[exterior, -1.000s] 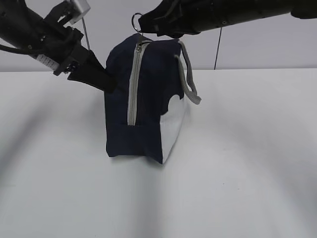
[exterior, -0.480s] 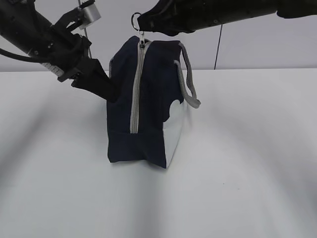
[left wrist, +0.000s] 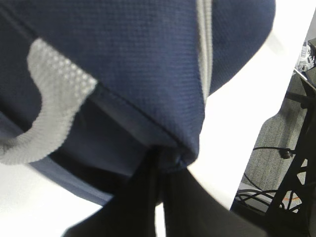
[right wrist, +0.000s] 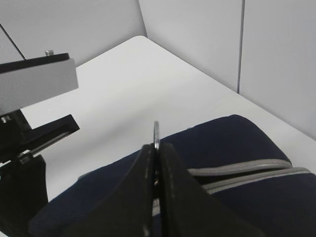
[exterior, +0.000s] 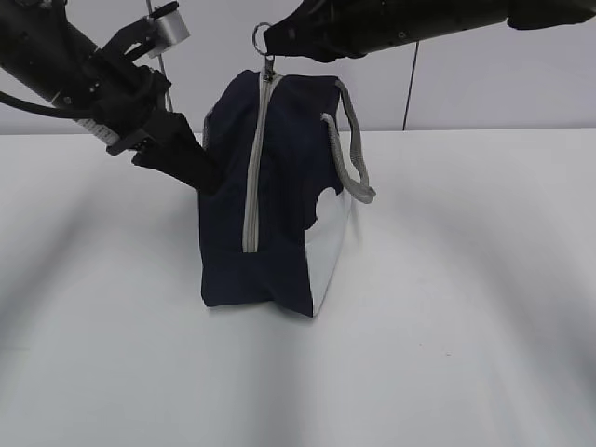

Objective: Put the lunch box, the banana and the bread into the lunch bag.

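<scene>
The navy lunch bag [exterior: 284, 158] stands upright on the white table [exterior: 447, 317], its grey zipper [exterior: 252, 177] running down the side that faces the exterior view. My left gripper [exterior: 210, 179] is shut on the bag's fabric at its left edge; in the left wrist view its fingertips [left wrist: 148, 165] pinch a corner seam of the bag [left wrist: 123, 59]. My right gripper [exterior: 272, 45] is above the bag, shut on the zipper's ring pull [exterior: 259, 35]. The ring pull [right wrist: 156, 129] pokes up between the gripper's [right wrist: 157, 148] closed fingers. The lunch box, the banana and the bread are out of view.
A grey webbing handle [exterior: 355, 158] hangs on the bag's right side. A pale wall [exterior: 466, 84] rises behind the table. Cables and a dark stand [left wrist: 291, 163] lie beyond the table edge.
The bag has shifted slightly right and sits more upright. The left arm has barely moved, still gripping the fabric. The right gripper keeps hold of the ring pull and has edged right.
</scene>
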`<control>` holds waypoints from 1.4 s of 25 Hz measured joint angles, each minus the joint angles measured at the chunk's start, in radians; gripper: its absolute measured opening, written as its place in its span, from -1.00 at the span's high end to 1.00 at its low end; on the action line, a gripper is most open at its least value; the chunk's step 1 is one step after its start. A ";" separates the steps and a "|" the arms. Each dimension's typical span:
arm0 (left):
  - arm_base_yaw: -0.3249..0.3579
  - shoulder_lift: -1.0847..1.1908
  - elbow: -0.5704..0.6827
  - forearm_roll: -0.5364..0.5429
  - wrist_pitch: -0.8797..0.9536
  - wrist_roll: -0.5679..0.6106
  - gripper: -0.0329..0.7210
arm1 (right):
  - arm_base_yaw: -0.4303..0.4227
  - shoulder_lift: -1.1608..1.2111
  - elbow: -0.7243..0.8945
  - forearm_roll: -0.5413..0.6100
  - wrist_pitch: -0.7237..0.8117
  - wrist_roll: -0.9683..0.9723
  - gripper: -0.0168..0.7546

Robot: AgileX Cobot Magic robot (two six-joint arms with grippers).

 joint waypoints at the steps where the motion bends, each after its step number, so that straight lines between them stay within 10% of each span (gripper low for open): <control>1: 0.000 0.000 0.000 0.001 0.000 0.000 0.91 | -0.005 0.014 -0.011 0.000 -0.007 0.005 1.00; 35: 0.000 0.000 0.000 0.022 0.007 0.000 0.91 | -0.156 0.578 -0.656 0.000 -0.215 0.244 1.00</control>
